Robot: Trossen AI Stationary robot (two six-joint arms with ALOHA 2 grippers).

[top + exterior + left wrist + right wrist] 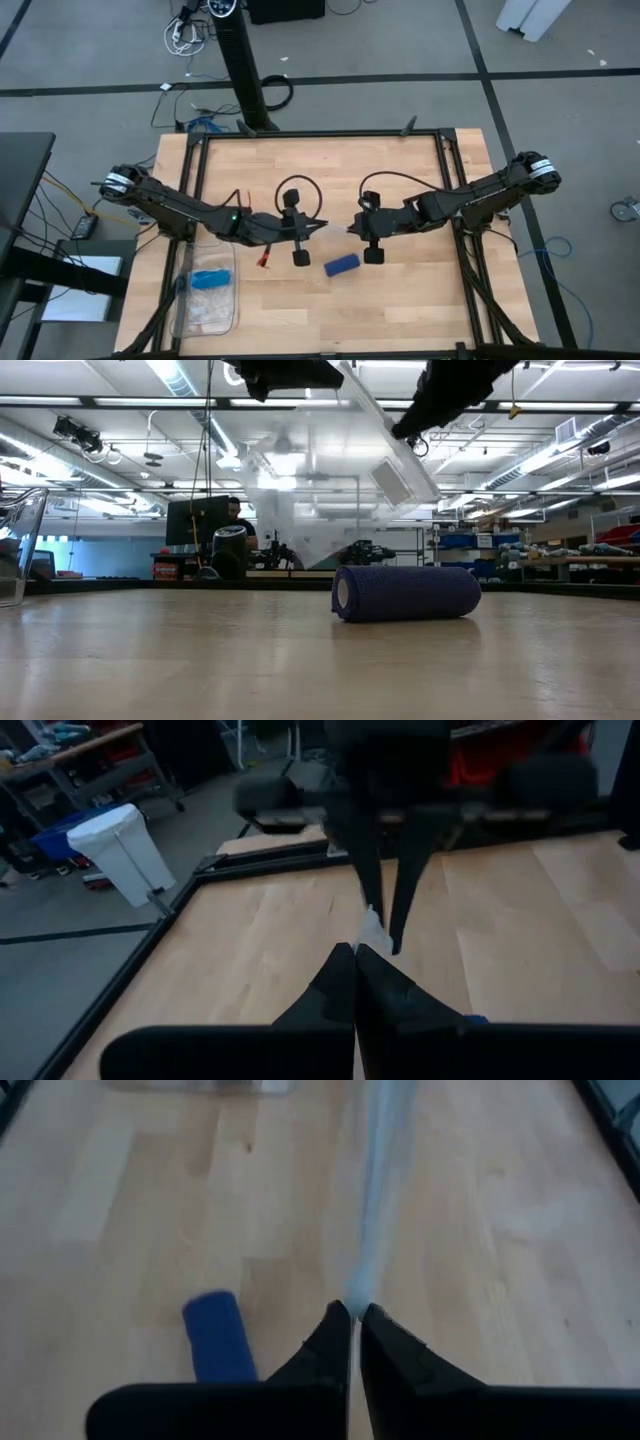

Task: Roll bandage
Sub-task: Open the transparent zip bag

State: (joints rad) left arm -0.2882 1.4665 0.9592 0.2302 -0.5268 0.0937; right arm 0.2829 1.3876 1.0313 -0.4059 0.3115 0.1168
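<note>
Two grippers met above the middle of the wooden table (400,300), and both were pinching one clear plastic bag (340,480) between them. The left gripper (357,952) had its fingers pressed together on an edge of the bag, and the right gripper (350,1312) also had its fingers closed on the thin plastic, which stretched away from it like a pale strip. In the low view the bag hung in the air under the two arms, well above the table top.

The bandage (341,264) was a dark blue compact roll. It lay on its side on the table, free of both grippers, at about five o'clock from the place where the grippers met.

A clear plastic tray stood near the table's eight o'clock edge, with a light-blue item (210,278) that seemed to be inside it. A small red thing (265,262) hung from the left arm, behind the gripper; I could not tell what it was.
</note>
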